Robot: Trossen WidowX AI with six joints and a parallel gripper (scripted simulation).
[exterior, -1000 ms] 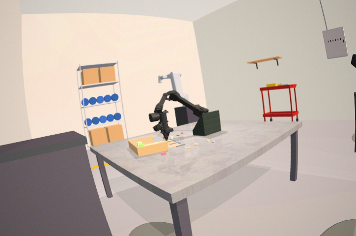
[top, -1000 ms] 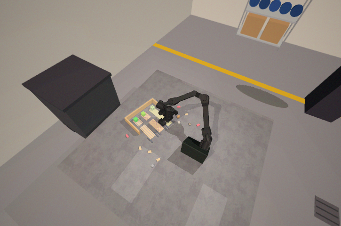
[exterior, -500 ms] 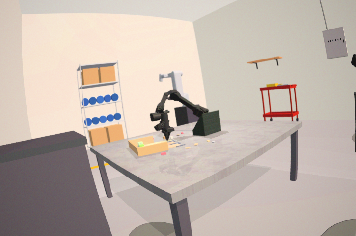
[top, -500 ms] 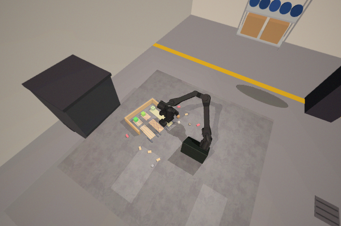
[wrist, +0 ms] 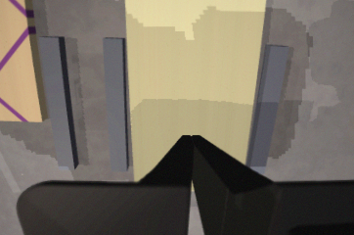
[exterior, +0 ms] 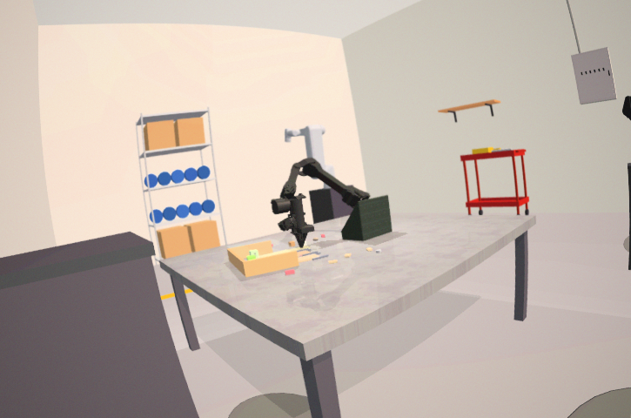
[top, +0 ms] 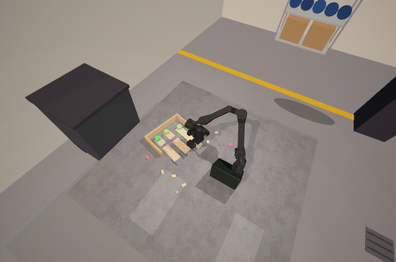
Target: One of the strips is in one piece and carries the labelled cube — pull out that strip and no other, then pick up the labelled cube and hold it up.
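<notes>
A pale yellow strip [top: 182, 133] [wrist: 195, 64] runs unbroken as far as it shows; the arm hides part of it in the top view. A pale green cube with a dark marking [top: 179, 126] [exterior: 253, 252] is at its far end. A zigzag strip [top: 181, 145] [wrist: 19, 100] and a striped strip [top: 171, 153] each show a gap before a short rear piece. A lime cube [top: 166, 131] and a green cube [top: 157, 138] sit on those rear pieces. My gripper [exterior: 301, 245] [wrist: 190, 144] is shut and empty, its tips down on the near part of the yellow strip, dragging it out.
A low wooden wall [top: 161, 125] [exterior: 271, 266] encloses the cubes on three sides. Grey rails [wrist: 58, 98] stand beside the strips, one at each side of the yellow strip. Small red, tan and grey bits lie around on the table [exterior: 375, 280].
</notes>
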